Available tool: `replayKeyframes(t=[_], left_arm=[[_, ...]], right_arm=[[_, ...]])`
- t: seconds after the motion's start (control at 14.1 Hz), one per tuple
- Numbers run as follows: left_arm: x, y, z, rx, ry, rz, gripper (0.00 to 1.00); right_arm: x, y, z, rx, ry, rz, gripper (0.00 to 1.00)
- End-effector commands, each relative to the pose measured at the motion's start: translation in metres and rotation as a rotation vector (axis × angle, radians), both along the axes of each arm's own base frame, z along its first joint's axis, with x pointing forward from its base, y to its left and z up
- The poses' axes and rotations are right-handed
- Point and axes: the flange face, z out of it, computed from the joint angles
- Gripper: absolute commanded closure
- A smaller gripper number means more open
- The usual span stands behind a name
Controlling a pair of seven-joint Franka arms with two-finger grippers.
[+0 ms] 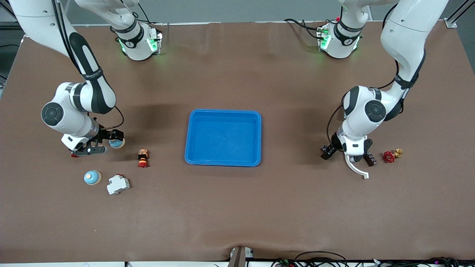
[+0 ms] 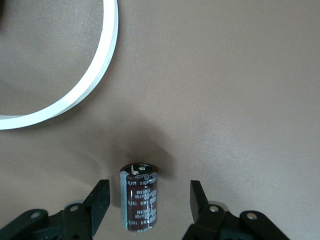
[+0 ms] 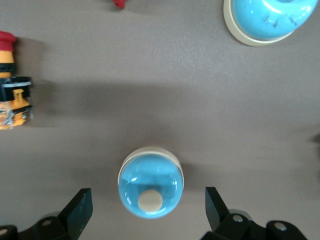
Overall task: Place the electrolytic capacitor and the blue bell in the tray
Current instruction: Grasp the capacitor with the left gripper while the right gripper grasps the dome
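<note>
The blue tray (image 1: 222, 115) lies mid-table and holds nothing. My right gripper (image 1: 107, 143) is open, low over a blue bell (image 1: 117, 143) with a cream button; in the right wrist view the bell (image 3: 150, 181) sits between the black fingertips (image 3: 80, 207), apart from both. A second blue bell (image 1: 92, 177) lies nearer the camera. My left gripper (image 1: 349, 155) is open; in the left wrist view a dark-brown electrolytic capacitor (image 2: 139, 197) stands between its fingertips (image 2: 100, 199), untouched. The hand hides the capacitor in the front view.
A red-and-black emergency-stop button (image 1: 143, 158) stands between the bell and the tray. A white circuit breaker (image 1: 118, 184) lies beside the second bell. A white curved strip (image 1: 357, 169) and a red-handled brass valve (image 1: 390, 156) lie by my left gripper.
</note>
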Motion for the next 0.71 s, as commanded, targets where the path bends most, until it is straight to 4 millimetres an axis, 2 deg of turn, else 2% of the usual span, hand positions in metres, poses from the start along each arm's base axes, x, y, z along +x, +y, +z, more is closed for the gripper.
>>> replayKeyframes(t=[0.0,0.07,0.14,0.21,0.35,0.43,0.57,0.64], left_arm=[[0.001,0.001,0.001,0.011,-0.011,0.005,0.27],[0.001,0.002,0.000,0.012,-0.009,0.006,0.28],[-0.002,0.003,-0.002,0.014,-0.003,0.005,0.38],[-0.005,0.005,-0.002,0.016,0.001,0.007,0.59],[-0.006,0.006,-0.004,0.019,0.006,0.006,0.71],[-0.007,0.006,-0.004,0.020,0.007,0.006,0.85],[-0.007,0.004,-0.001,0.022,0.011,0.004,1.00],[-0.006,0.004,0.004,0.024,0.007,0.003,1.00]], right_arm=[[-0.001,-0.003,-0.015,0.006,-0.013,0.016,0.00],[-0.001,-0.001,-0.016,0.006,-0.011,0.021,0.00],[-0.001,0.000,-0.018,0.006,-0.010,0.022,0.00],[-0.002,0.000,-0.023,0.005,-0.001,0.022,0.00],[-0.003,0.000,-0.025,0.005,0.002,0.024,0.00],[-0.003,0.000,-0.025,0.005,0.004,0.024,0.00],[-0.004,0.000,-0.029,0.004,0.010,0.024,0.00],[-0.004,0.000,-0.029,0.004,0.010,0.024,0.00]])
